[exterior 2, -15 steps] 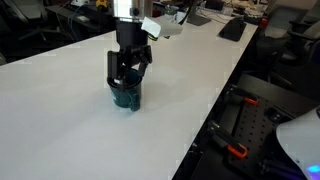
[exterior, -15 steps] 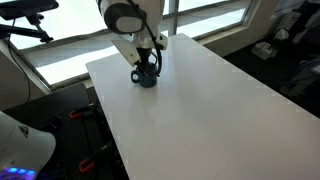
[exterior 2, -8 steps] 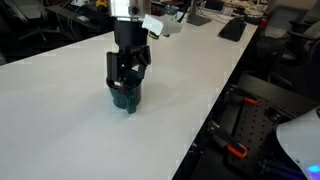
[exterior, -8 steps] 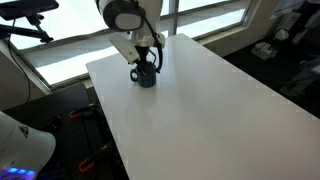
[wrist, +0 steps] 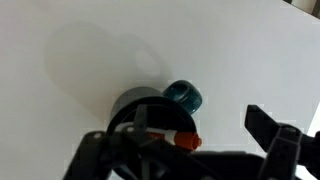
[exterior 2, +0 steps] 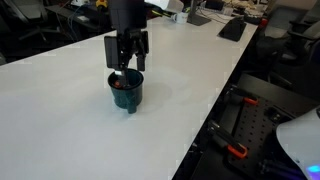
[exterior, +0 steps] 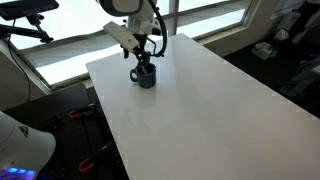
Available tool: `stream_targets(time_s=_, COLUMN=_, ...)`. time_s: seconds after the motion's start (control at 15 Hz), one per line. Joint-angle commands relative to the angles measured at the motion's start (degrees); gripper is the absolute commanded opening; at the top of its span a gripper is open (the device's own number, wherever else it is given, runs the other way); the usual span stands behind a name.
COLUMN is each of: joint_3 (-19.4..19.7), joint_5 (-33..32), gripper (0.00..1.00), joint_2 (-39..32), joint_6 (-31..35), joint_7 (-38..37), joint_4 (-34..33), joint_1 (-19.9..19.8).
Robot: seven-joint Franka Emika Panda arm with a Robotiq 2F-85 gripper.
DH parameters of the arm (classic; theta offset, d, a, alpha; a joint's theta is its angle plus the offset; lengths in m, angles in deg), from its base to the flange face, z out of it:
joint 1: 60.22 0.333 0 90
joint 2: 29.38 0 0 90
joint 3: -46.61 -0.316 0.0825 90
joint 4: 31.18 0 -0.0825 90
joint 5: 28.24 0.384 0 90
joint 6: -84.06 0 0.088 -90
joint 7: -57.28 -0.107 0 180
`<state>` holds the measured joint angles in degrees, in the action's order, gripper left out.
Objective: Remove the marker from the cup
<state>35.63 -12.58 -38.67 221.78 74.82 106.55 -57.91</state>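
Observation:
The cup (exterior 2: 127, 92) is a small dark mug standing upright on the white table (exterior 2: 60, 110), also seen in an exterior view (exterior: 146, 76). In the wrist view the cup (wrist: 140, 104) lies just below me, its teal handle (wrist: 184, 96) pointing away. The marker (wrist: 178, 140) sits in the cup; its pale body and orange-red end show at the opening. My gripper (exterior 2: 126, 62) hangs open just above the cup's rim, one finger over the opening, the other outside it, holding nothing. In the wrist view the gripper (wrist: 195, 130) straddles the marker's end.
The table's edge (exterior 2: 205, 120) drops off towards a dark arm base with red clamps (exterior 2: 238, 150). Desks with keyboards and clutter (exterior 2: 232, 28) stand behind. A window ledge (exterior: 70, 60) runs along the table's far side.
My gripper has risen from around the cup to just above its rim, its jaws staying open. The cup has stayed in place.

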Motion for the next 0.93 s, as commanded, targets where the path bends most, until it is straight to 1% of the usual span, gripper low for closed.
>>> stream_targets(time_s=0.0, joint_3=0.71, joint_5=0.05, gripper=1.0, joint_2=0.25, joint_6=-0.19, joint_7=0.06, joint_4=-0.12, joint_1=0.78)
stream_targets(time_s=0.27, joint_3=0.85, joint_5=0.03, gripper=1.0, joint_2=-0.31, joint_6=-0.18, joint_7=0.05, joint_4=-0.11, joint_1=0.71)
stream_targets(time_s=0.47, joint_3=0.85, joint_5=-1.54, gripper=1.0, joint_2=-2.78, joint_6=-0.91, joint_7=5.5, joint_4=-1.92, joint_1=0.21)
stream_targets(time_s=0.6, joint_3=0.82, joint_5=-2.95, gripper=1.0, joint_2=-4.23, joint_6=-1.65, joint_7=10.44, joint_4=-3.37, joint_1=-0.4)
stream_targets(time_s=0.87, joint_3=-0.1, joint_5=-4.63, gripper=1.0, joint_2=-6.78, joint_6=-1.33, joint_7=17.98, joint_4=-8.37, joint_1=-1.55)
